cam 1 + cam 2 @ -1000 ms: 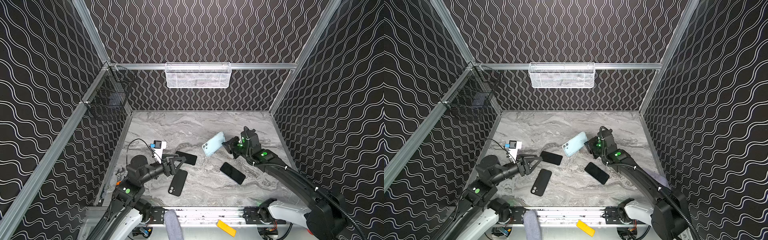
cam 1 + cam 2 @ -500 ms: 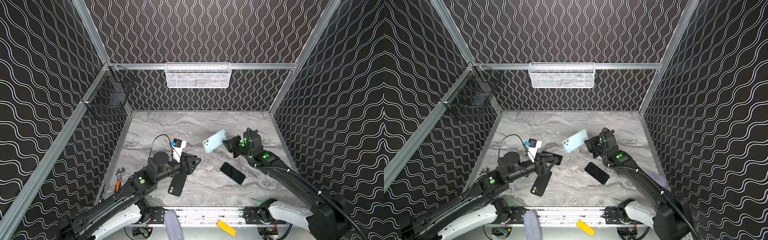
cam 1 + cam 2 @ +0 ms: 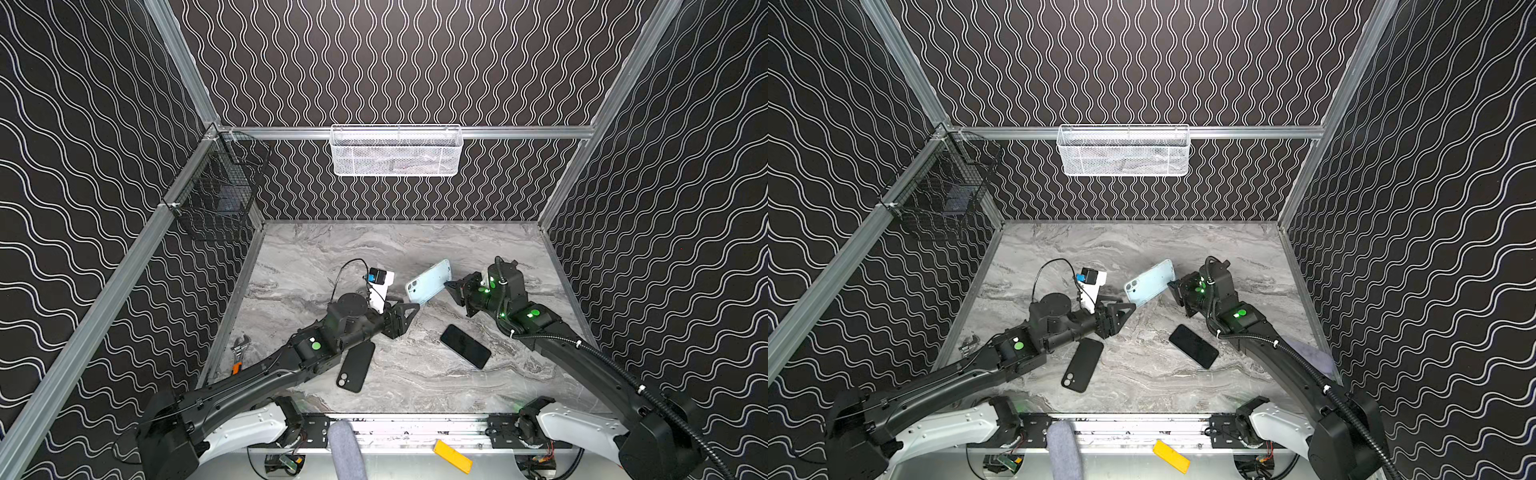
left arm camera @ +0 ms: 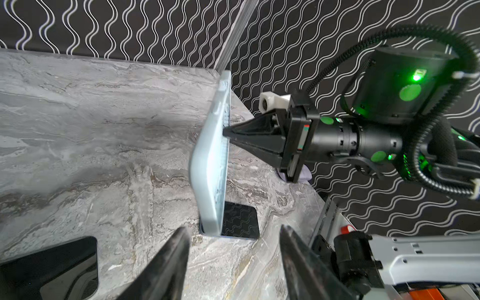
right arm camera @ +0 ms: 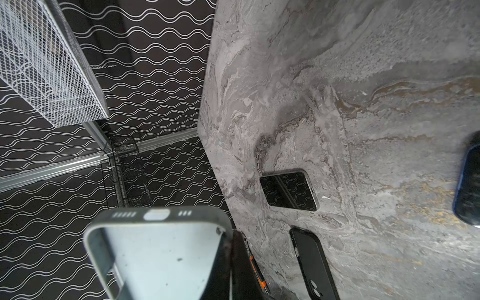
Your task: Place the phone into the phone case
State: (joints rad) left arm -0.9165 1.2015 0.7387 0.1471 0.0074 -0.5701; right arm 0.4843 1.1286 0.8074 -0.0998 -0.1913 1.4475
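The pale blue soft phone case (image 3: 430, 281) is held in the air, on its edge, above the grey marble table (image 3: 316, 253). The right gripper (image 3: 449, 286) pinches its rim with closed fingers. Close below the case's camera end lies a silver-rimmed phone (image 4: 240, 220), screen up. The left gripper (image 3: 410, 308) is just before that end, its fingers half apart and empty. A dark phone (image 3: 465, 346) lies near the case, and a black case (image 3: 356, 365) lies farther from it.

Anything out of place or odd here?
An adjustable wrench with an orange handle lies at the left edge of the table, a stray tool. The light blue phone case tilts only because the right gripper holds it.
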